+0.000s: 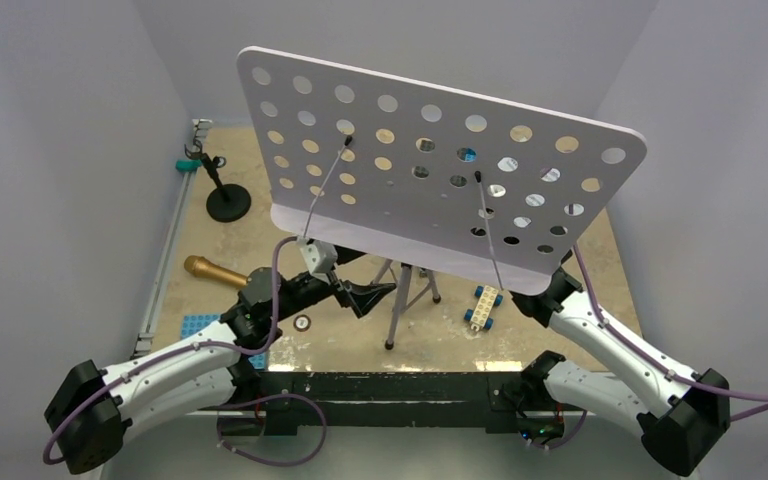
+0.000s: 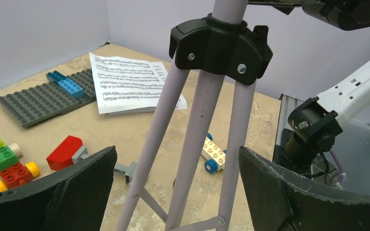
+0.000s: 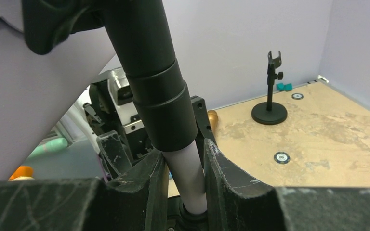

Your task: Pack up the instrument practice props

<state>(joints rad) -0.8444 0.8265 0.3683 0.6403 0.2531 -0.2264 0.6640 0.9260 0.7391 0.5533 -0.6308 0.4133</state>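
Observation:
The lavender music stand's perforated desk [image 1: 430, 190] fills the top view, with its tripod legs [image 1: 405, 295] below it. My left gripper [image 1: 372, 297] is open, and the tripod legs [image 2: 197, 139] stand between its fingers [image 2: 72, 192] without touching them. My right gripper [image 3: 185, 166] is shut on the stand's lavender pole [image 3: 189, 168] just under the black collar [image 3: 159, 91]. In the top view the desk hides it. The gold microphone [image 1: 215, 271] lies at the left. The black mic stand [image 1: 226, 196] stands at the back left and also shows in the right wrist view [image 3: 269, 108]. The sheet-music pages [image 2: 130, 83] lie beyond the tripod.
A white toy car with blue wheels [image 1: 483, 305] lies right of the tripod. A grey baseplate [image 2: 43, 98], loose coloured bricks [image 2: 2, 163] and a red-headed toy hammer [image 2: 65, 151] lie on the table. A metal rail [image 1: 165, 250] runs along the left edge.

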